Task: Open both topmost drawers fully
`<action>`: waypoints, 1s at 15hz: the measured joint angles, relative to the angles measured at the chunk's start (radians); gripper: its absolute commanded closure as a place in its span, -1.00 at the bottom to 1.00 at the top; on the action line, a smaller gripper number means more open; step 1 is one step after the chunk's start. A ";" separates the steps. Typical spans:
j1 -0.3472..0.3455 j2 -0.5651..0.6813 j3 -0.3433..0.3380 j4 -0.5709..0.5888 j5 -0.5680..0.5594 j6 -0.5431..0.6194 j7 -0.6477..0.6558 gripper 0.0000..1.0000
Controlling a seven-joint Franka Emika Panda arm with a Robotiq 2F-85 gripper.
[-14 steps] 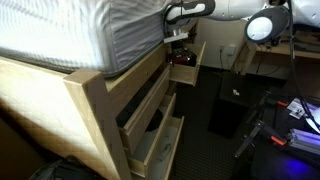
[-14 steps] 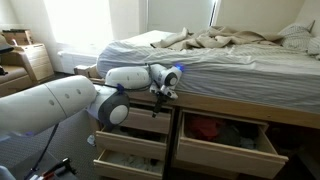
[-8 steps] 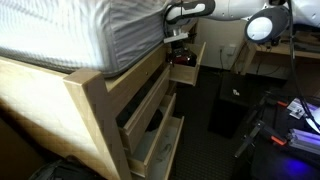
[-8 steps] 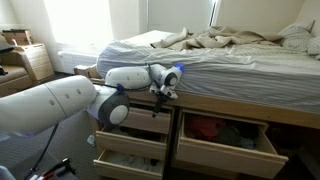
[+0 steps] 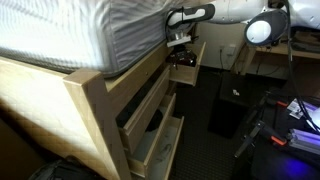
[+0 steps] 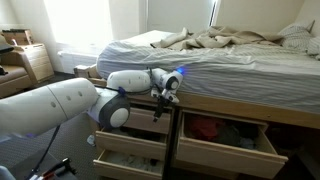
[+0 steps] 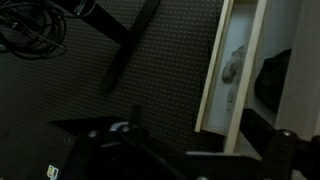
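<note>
Two topmost drawers of pale wood sit under the bed. In an exterior view one [image 6: 225, 155] is pulled far out with red cloth inside, and the other [image 6: 132, 120] stands only a little out. They also show from the side, the far one [image 5: 186, 68] out and the near one [image 5: 150, 97] partly out. My gripper [image 6: 166, 97] hangs at the bed rail by the post between them, seen also at the far drawer [image 5: 180, 43]. In the wrist view my gripper [image 7: 195, 135] is open and empty, above a drawer's pale wood wall [image 7: 240, 70].
Lower drawers [image 6: 128, 150] [image 5: 155, 142] stand partly out below. The mattress [image 5: 90, 35] overhangs the frame. A black box [image 5: 228, 110] and cables [image 7: 35, 30] lie on the dark carpet. A wooden dresser [image 6: 35, 60] stands by the wall.
</note>
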 measured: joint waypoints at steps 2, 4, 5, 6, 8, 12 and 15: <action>0.001 -0.014 0.007 0.000 0.010 0.002 0.018 -1.00; -0.019 -0.018 0.019 0.000 0.040 0.006 0.059 -1.00; -0.033 -0.023 0.027 0.000 0.049 0.008 0.068 -1.00; -0.045 -0.027 0.033 -0.001 0.048 0.003 0.060 -1.00; -0.034 -0.009 0.002 -0.020 0.004 -0.009 0.066 -1.00; -0.021 0.014 -0.057 -0.127 -0.063 -0.001 0.132 -1.00; -0.023 0.011 -0.098 -0.187 -0.093 0.006 0.200 -1.00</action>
